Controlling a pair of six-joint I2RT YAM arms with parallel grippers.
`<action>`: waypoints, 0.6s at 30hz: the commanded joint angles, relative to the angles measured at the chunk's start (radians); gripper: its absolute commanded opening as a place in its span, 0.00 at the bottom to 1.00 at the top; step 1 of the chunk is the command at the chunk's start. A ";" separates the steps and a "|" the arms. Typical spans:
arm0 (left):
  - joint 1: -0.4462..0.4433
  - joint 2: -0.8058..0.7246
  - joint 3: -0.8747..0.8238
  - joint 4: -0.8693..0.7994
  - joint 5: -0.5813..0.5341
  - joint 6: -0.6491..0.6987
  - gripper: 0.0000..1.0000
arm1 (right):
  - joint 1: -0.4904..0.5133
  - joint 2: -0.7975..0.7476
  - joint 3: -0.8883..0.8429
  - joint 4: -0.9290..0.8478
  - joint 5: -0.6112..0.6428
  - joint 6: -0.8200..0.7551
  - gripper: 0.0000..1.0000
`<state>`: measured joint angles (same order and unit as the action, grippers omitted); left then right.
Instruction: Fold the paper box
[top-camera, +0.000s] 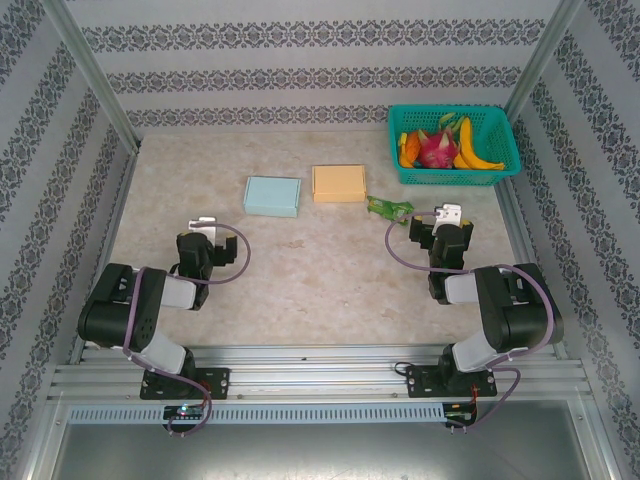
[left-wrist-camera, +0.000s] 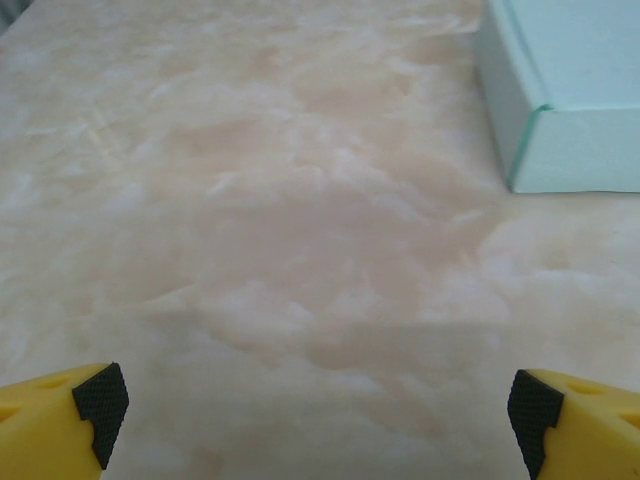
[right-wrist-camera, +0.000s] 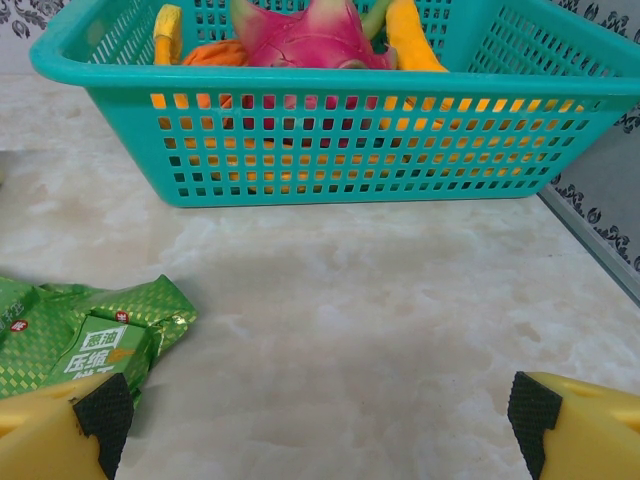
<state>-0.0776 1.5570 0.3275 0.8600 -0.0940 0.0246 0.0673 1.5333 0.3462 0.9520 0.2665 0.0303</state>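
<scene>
- Top external view gives me the pale blue paper box (top-camera: 272, 196) lying flat and closed on the table (top-camera: 300, 285), far middle, with the orange paper box (top-camera: 339, 183) beside it on the right, a small gap between them
- My left gripper (top-camera: 205, 225) sits nearer me and left of the blue box, clear of it
- On the left wrist camera its fingertips (left-wrist-camera: 100, 400) are spread wide over bare tabletop, with the blue box's corner at upper right
- My right gripper (top-camera: 448, 214) is also spread wide and holds nothing, just right of a green packet (top-camera: 390, 208)
- On the right wrist camera the packet lies at lower left by one fingertip, and the teal basket (right-wrist-camera: 340, 130) of fruit stands ahead
</scene>
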 joint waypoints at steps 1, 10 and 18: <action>0.016 -0.010 0.020 0.076 0.074 0.035 1.00 | -0.006 -0.017 0.014 0.004 -0.017 0.022 0.98; 0.053 0.004 0.070 -0.003 -0.030 -0.054 1.00 | -0.005 -0.017 0.014 0.004 -0.018 0.022 0.98; 0.053 0.004 0.071 -0.002 -0.029 -0.054 1.00 | -0.005 -0.017 0.014 0.004 -0.018 0.022 0.98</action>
<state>-0.0307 1.5570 0.3893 0.8604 -0.1127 -0.0086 0.0673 1.5333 0.3462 0.9512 0.2665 0.0303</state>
